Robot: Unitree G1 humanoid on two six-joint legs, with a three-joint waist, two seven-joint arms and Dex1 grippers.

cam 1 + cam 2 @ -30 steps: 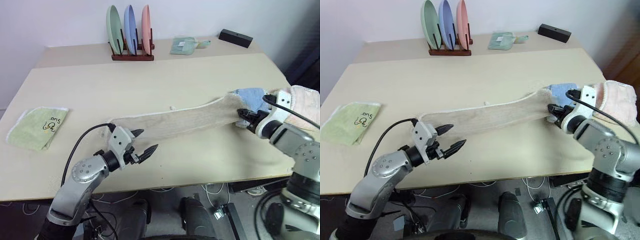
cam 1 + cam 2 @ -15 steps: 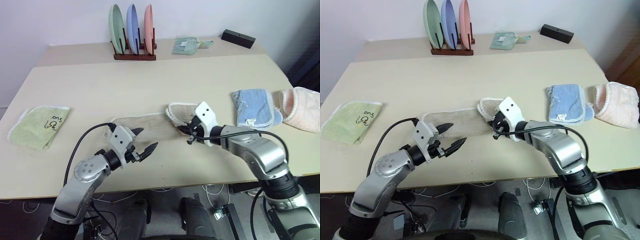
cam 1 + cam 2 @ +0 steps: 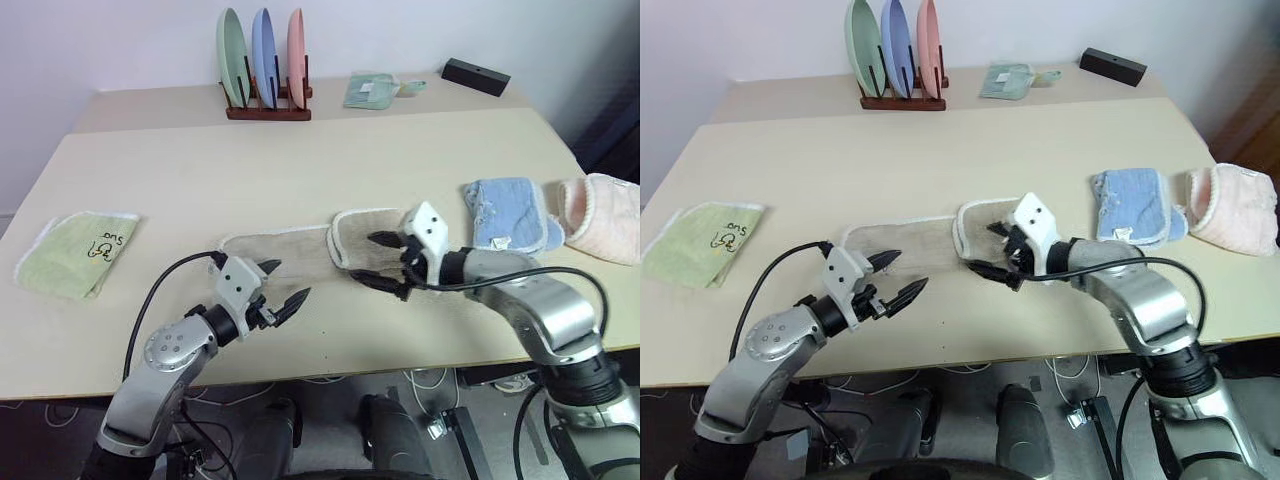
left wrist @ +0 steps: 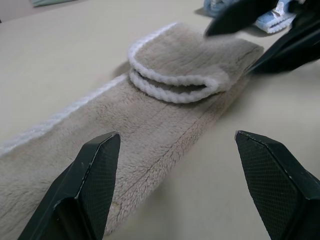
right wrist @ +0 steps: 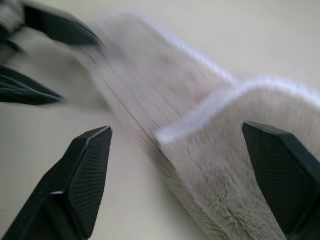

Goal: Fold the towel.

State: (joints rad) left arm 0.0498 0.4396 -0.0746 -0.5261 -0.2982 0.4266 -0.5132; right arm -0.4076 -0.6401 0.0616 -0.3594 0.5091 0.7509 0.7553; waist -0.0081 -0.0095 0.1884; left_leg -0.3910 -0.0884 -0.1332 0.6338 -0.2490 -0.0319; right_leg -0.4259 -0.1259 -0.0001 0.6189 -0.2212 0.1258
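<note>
1. The towel (image 3: pixel 300 252) lies flat as a long beige strip in the front half of the surface (image 3: pixel 300 170), about midway between its left and right edges. The strip's right end is folded back over itself into a short flap with a white corded rim.
2. The right tool (image 3: pixel 384 261) hovers at the folded flap with its two black fingers spread apart, holding nothing; in the right wrist view the flap lies between the parted fingers.
3. The left tool (image 3: pixel 283 288) sits by the towel's left end, toward the front edge, its fingers parted and empty.
4. A wooden dish rack (image 3: pixel 265 108) at the back edge holds three plates standing on edge: green, blue and pink.
5. A light-green cloth (image 3: pixel 75 252) with dark lettering lies near the left edge.
6. A light-blue folded cloth (image 3: pixel 508 215) and a pink folded cloth (image 3: pixel 605 215) lie near the right edge.
7. A small pale-green dustpan (image 3: pixel 372 90) and a black box (image 3: pixel 477 76) rest toward the back right corner.
</note>
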